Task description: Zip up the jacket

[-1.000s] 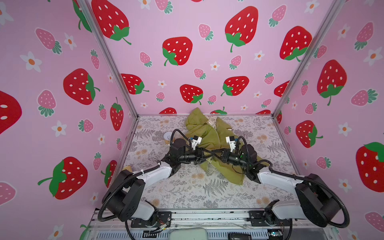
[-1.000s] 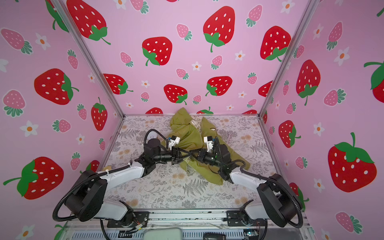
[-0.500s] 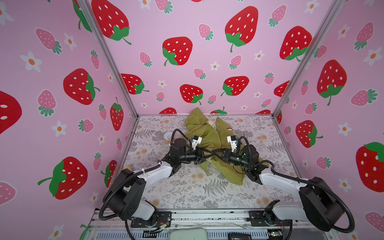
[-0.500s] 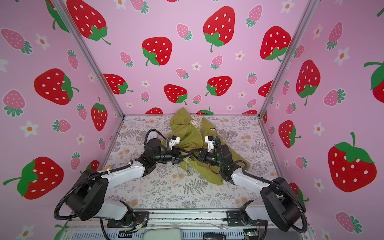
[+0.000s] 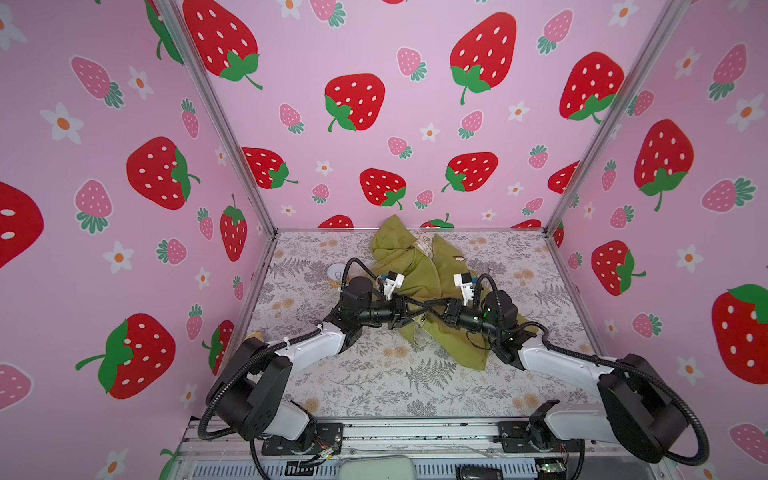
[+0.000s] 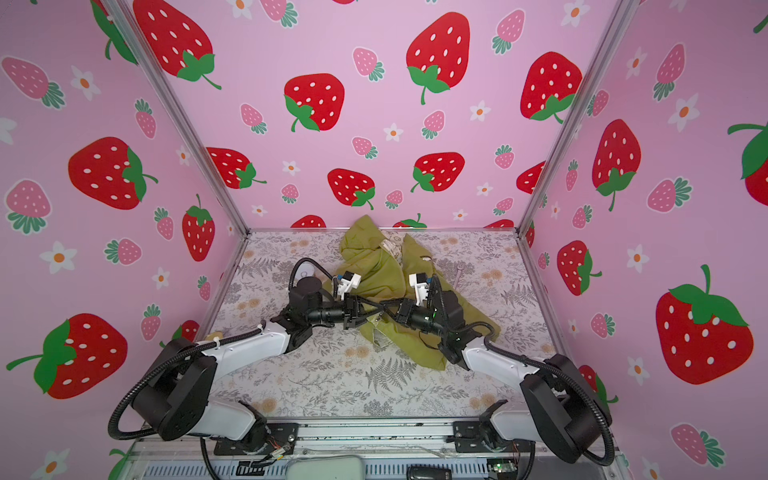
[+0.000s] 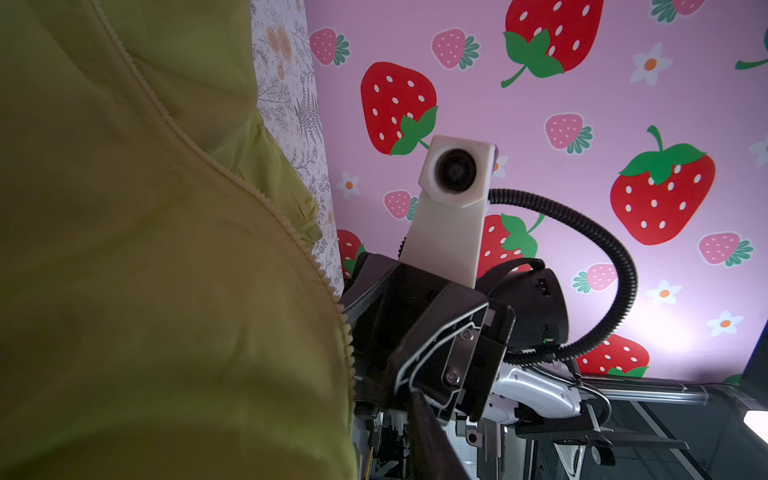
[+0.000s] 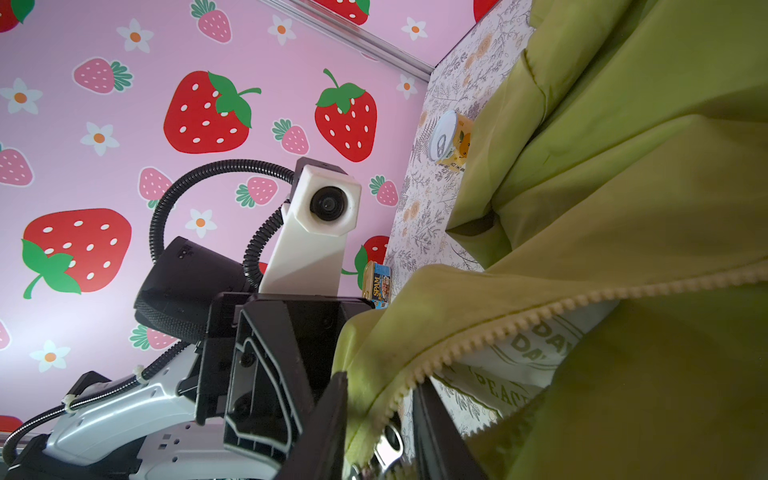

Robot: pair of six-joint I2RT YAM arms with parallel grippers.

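Right gripper (image 8: 381, 380) straddles the open front edge of the jacket (image 5: 411, 266), its black fingers (image 8: 334, 415) on either side of a bunched fold; we cannot tell whether it pinches. We see the left gripper (image 5: 419, 308) crossing it above the hem, one finger hidden under cloth, so its hold is equally unclear. On the floral table (image 5: 374, 386) the olive jacket lies crumpled toward the back wall, unzipped, with its cream printed lining (image 8: 519, 353) showing. A white-lidded cup (image 5: 335, 275) stands near its left side. Cream zipper teeth (image 8: 540, 309) run down to the metal slider (image 8: 390, 440) between the right gripper's fingers.
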